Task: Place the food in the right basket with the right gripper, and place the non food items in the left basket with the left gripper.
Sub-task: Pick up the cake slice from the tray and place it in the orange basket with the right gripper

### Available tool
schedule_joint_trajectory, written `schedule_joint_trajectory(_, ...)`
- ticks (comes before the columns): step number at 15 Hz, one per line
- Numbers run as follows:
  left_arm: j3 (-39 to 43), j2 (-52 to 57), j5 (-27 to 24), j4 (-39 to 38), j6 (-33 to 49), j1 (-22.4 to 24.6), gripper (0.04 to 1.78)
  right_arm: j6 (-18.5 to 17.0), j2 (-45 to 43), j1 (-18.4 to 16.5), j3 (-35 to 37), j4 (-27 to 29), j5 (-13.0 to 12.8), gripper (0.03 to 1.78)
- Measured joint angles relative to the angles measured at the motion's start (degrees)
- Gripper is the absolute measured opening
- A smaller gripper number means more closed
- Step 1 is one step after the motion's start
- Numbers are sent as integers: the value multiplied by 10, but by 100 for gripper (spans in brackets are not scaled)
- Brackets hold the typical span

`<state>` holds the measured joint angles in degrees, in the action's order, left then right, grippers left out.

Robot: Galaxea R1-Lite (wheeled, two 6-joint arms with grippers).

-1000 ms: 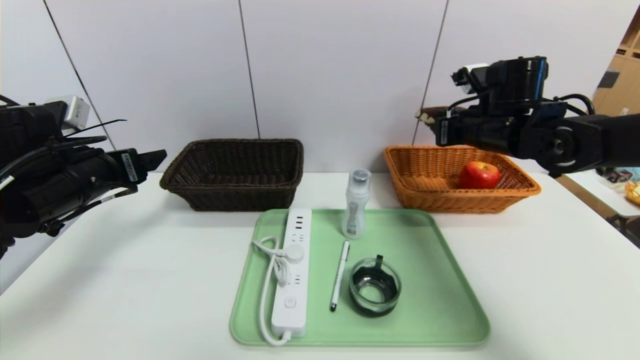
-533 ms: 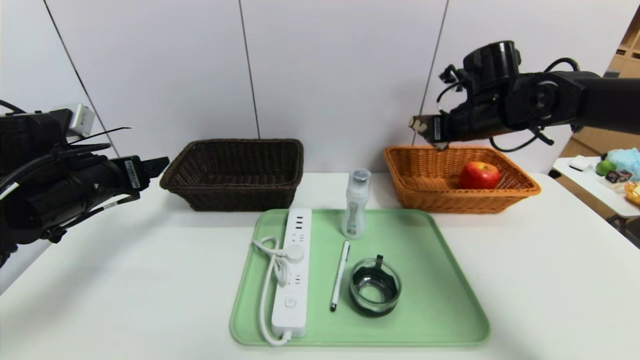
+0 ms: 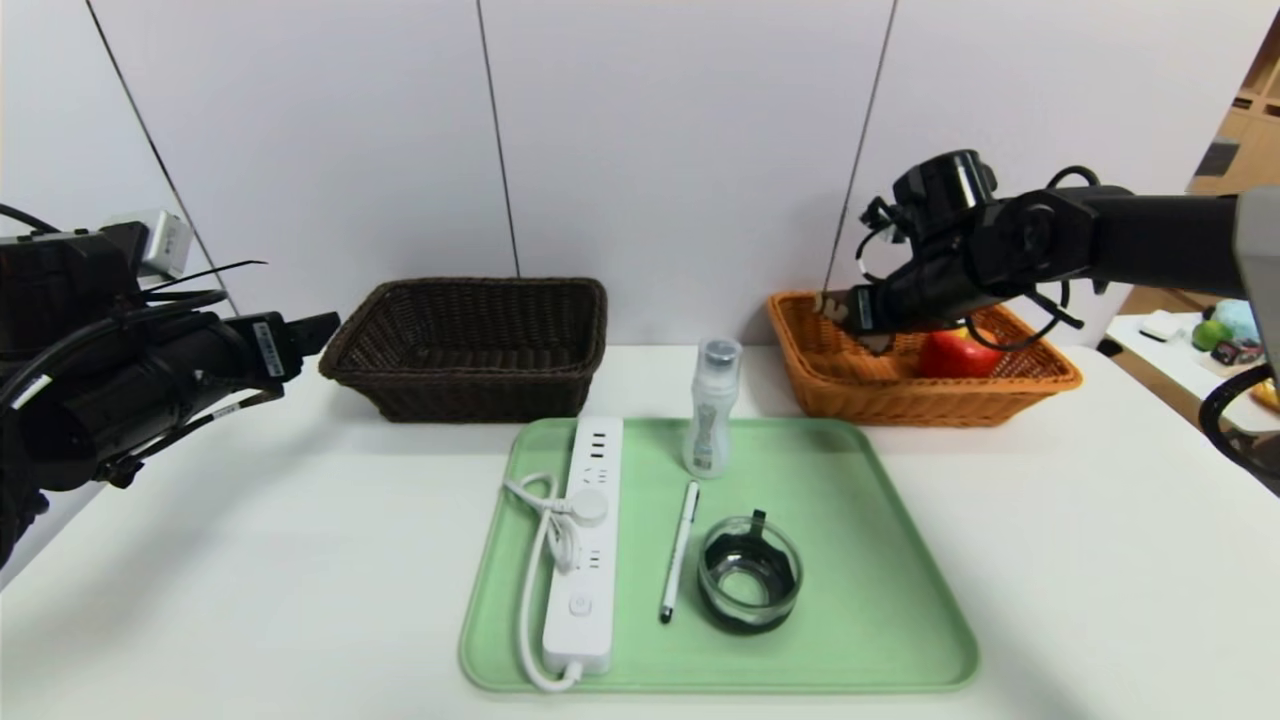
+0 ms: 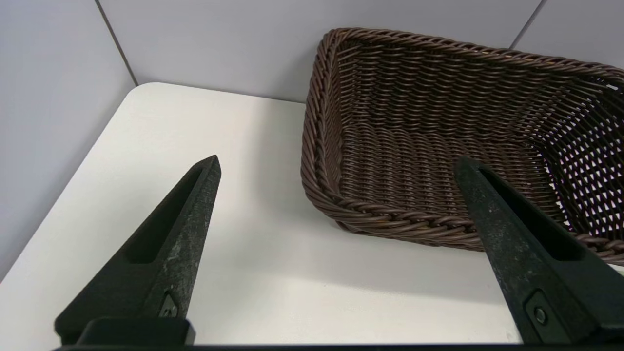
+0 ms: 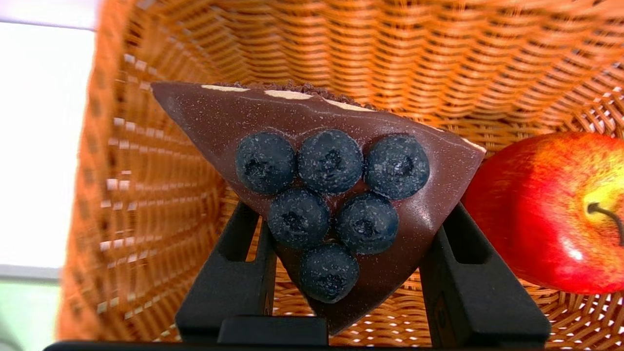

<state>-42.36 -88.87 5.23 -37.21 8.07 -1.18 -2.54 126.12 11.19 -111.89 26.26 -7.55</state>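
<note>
My right gripper [image 3: 848, 310] [image 5: 350, 207] is shut on the chocolate cake wedge [image 5: 331, 146] [image 3: 832, 305], low over the left end of the orange-tan right basket [image 3: 900, 395] [image 5: 390, 48]. The red-yellow apple [image 3: 958, 355] [image 5: 551, 209] lies in that basket beside the cake. My left gripper [image 3: 310, 330] [image 4: 337, 163] hangs open and empty, just left of the dark brown left basket [image 3: 470, 390] [image 4: 438, 122], which holds nothing. On the tray lie the white power strip [image 3: 585, 560], the pen [image 3: 680, 550], the clear bottle [image 3: 710, 410] standing upright, and the glass dish [image 3: 750, 575].
A light green tray [image 3: 880, 620] sits at the table's front middle. Both baskets stand against the white back wall. A side table with small objects [image 3: 1225, 335] shows at the far right.
My right arm has come down with the cake, from above the orange basket's rim to inside it next to the apple. The left arm has barely shifted.
</note>
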Motion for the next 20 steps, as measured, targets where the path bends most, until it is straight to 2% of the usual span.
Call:
schedule_joint_trajectory(13, -1, -8, 0, -1, 1, 0, 169, 1, 43, -1, 0, -3, -3, 80)
schedule_joint_trajectory(17, -1, -8, 0, -1, 1, 0, 169, 1, 43, -1, 0, -17, -6, 115)
schedule_joint_trajectory(20, -1, -8, 0, -1, 0, 0, 169, 1, 38, -1, 1, -26, -7, 133)
